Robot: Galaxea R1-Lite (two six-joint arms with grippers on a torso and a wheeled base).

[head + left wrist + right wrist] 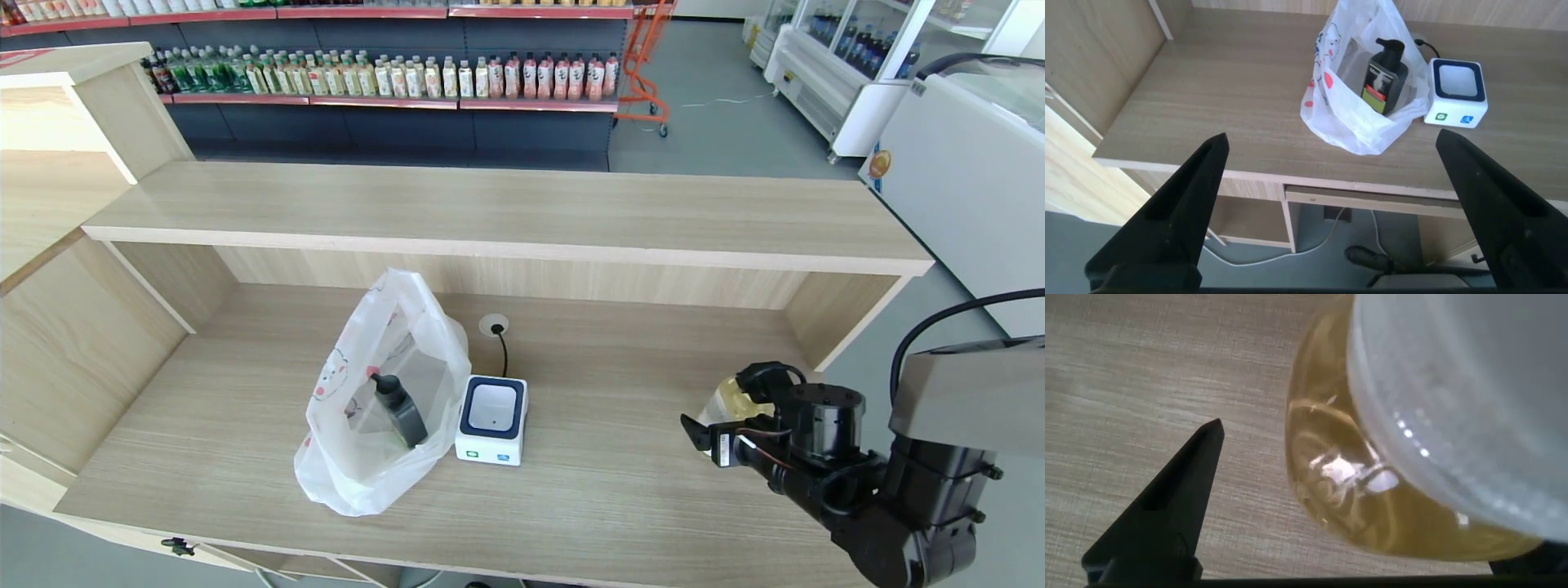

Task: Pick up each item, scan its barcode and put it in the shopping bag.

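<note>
Looks about partway done. Already inside the shopping bag [359,457]: a dark pump bottle [402,410], leaning, so likely finished with. Left to do: the yellow bottle [729,402], standing on the counter [612,490] far over on the right side, well apart from the bag. Needs picking up, showing to the scanner [492,419], then dropping into the bag.

Around that yellow bottle: the right gripper [718,425], spread wide, not squeezing yet. Seen up close from the right wrist: one black finger [1167,514] apart from the bottle's clear side, with bare wood between. Other finger mostly hidden behind the bottle.

Off the near edge of the counter: the left gripper [1331,151], spread wide too, holding nothing, looking toward the bag and scanner.

Just right of the bag, nearly touching it: the white scanner, window facing up, with a black cable [502,351] running to a hole at the far side.

Nothing between the yellow bottle and the scanner but flat wood, so probably an easy path. Likely the trickier part: the bag mouth, soft and saggy, with the dark pump bottle already taking room. Also worth watching: a raised ledge [490,220] along the far side and a wall at the right end, close to the yellow bottle. Farther off: shop shelves [392,77] full of drinks, not part of the job.
</note>
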